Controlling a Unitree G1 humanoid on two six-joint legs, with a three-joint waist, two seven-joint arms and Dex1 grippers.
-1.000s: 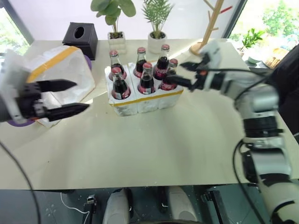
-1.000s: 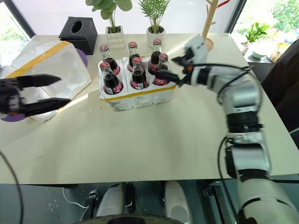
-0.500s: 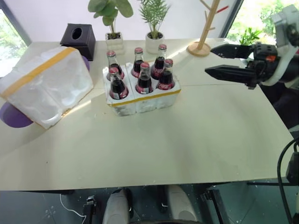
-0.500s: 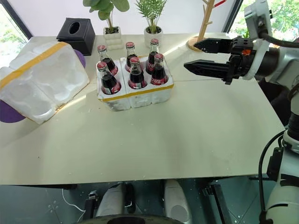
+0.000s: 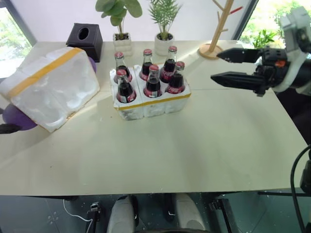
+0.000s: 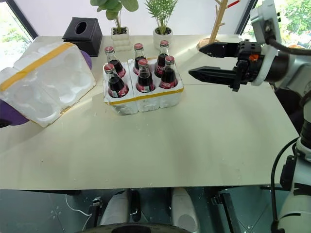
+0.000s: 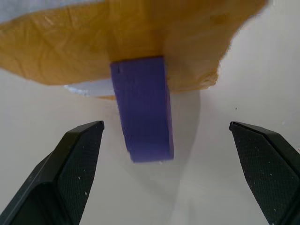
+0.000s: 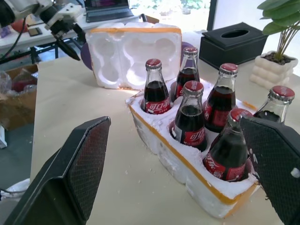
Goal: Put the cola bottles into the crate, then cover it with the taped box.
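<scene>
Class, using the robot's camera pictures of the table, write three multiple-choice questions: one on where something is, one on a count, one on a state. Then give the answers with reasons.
1. Where do the cola bottles stand?
A. in the crate
B. on the bare table
C. inside the taped box

2. How many bottles are there?
A. four
B. six
C. eight

3. How does the right gripper stand?
A. shut on a bottle
B. shut on nothing
C. open, holding nothing

Answers:
1 A, since each bottle sits in a well of the low white block.
2 B, two rows of three red caps.
3 C, its black fingers are apart, beside the crate.
</scene>
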